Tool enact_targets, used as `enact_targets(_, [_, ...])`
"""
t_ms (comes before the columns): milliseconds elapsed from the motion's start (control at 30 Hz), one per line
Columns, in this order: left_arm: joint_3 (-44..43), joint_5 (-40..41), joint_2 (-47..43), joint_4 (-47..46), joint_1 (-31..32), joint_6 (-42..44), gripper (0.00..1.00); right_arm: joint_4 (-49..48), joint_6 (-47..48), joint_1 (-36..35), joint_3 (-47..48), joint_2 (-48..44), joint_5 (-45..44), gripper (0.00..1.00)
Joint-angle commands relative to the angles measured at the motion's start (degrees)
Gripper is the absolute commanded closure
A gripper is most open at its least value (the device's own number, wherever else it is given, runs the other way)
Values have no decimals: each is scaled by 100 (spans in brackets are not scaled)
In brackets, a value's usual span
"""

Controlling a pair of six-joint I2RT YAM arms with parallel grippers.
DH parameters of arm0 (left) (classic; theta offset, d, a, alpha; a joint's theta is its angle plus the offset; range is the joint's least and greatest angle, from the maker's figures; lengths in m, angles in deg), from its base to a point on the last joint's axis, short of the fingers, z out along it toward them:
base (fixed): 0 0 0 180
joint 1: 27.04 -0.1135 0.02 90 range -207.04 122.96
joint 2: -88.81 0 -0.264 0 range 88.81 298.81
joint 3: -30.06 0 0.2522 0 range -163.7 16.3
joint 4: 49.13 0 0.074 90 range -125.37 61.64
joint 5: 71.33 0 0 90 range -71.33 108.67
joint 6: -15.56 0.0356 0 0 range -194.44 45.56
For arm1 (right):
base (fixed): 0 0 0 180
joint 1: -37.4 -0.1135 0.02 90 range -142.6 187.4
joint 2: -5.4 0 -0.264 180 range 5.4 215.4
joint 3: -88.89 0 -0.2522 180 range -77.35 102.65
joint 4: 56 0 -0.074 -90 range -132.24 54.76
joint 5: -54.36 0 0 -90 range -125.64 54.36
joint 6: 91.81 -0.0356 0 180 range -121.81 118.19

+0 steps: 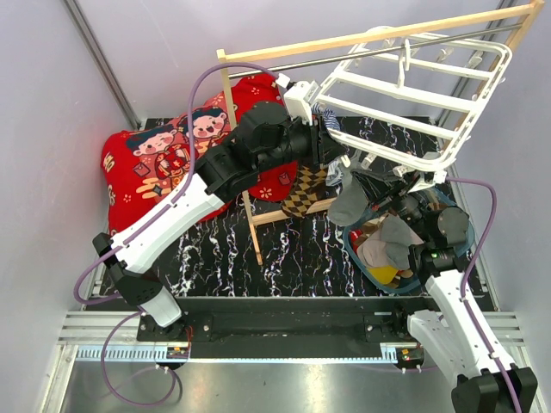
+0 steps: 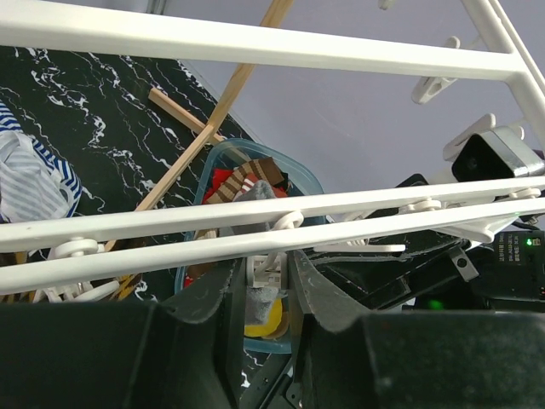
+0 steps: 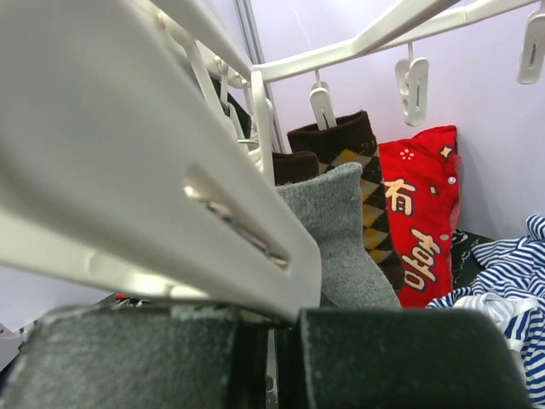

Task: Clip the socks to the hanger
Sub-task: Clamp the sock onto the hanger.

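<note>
Character 有 on red cushion [image 3: 423,175]

Hanger [image 1: 387,149] bars crowd the middle; wooden rack [image 1: 344,38] behind.

Red cartoon cushion [image 1: 155,163] — wooden rack [image 1: 253,225], teal tub [image 2: 247,145] — on marbled mat [image 1: 215,258].

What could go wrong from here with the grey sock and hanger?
1. Grey sock shows no peg on its cuff; it may slip and drop.
2. Left tool is shut on a peg of the tilted hanger; a tug might swing it.
3. Right tool sits close by; the two could collide.
</note>
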Motion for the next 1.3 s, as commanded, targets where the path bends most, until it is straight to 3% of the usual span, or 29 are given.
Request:
enact_targets(0, [-251,18,44,-72,29,144,100,-479,-89,-35,313,1,45,100])
enact_targets(667, [-365,-263,132,-72,73,21,96,-681,-309,-35,480,265,177,99])
enact_targets(767, [-365,-246,132,-72,82,21,89,-681,-327,-26,489,273,177,96])
enact_targets(900, [-339,-202,105,-72,73,56,72,-602,-309,-35,463,230,125,78])
enact_targets(1033, [-330,-53,88,-72,73,143,59,-357,-213,-44,375,89,-16,67])
enact_targets(1133, [-313,96,79,-80,73,205,52,-67,-134,-35,331,-78,-157,63])
enact_targets(1267, [-286,150,88,-116,73,214,51,380,-2,-44,295,-323,-341,60])
